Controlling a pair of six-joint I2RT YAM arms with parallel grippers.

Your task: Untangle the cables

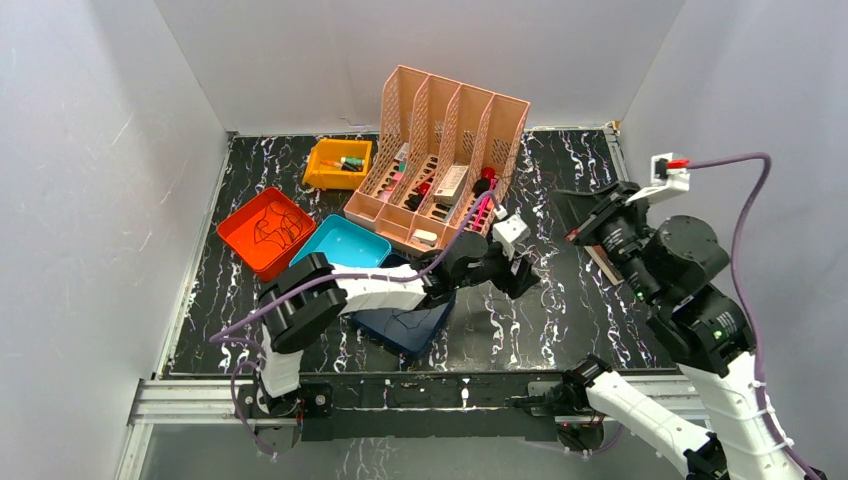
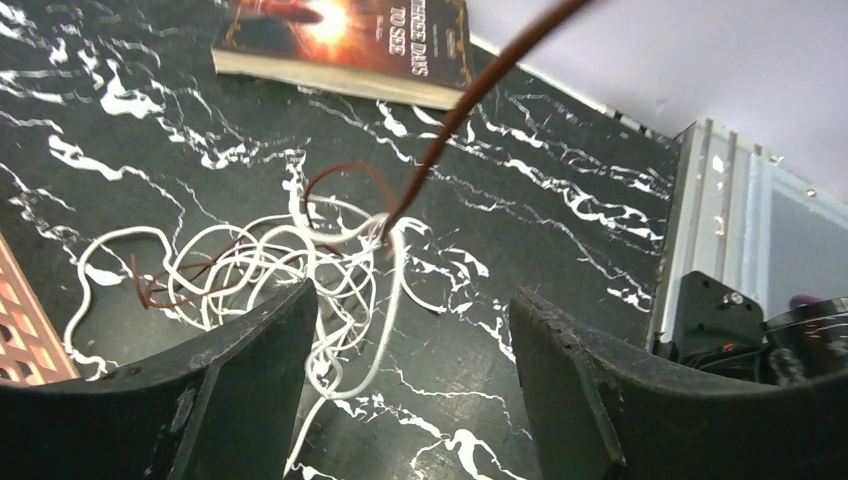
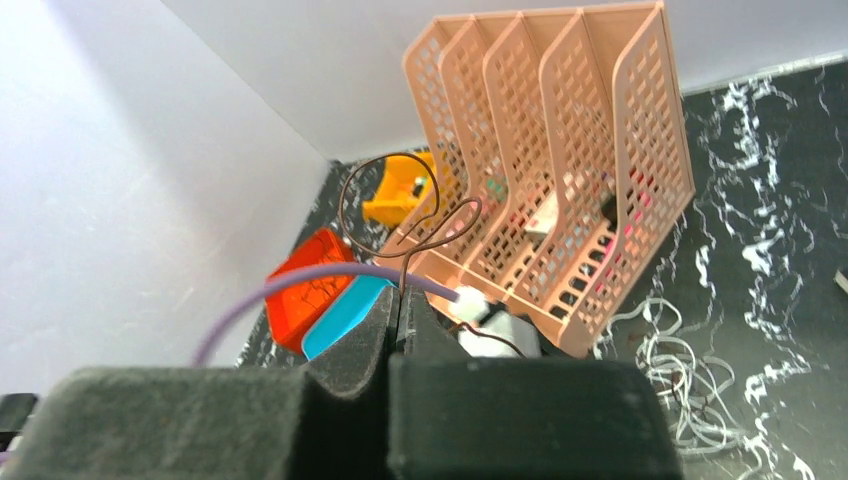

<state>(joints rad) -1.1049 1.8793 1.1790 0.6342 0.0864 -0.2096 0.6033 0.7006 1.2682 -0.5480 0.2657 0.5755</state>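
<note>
A tangle of thin white cables with a few brown ones lies on the black marble table. It also shows in the right wrist view. One brown cable rises taut from the tangle's right side, up and out of the left wrist view. My right gripper is shut on this brown cable, whose free end curls in loops above the fingertips. It is raised at the right in the top view. My left gripper is open and empty, low over the tangle's near right edge, at mid-table.
A peach file organizer stands at the back. A yellow bin, an orange bin holding dark wires, a light blue tray and a dark blue tray sit at the left. A book lies beyond the tangle.
</note>
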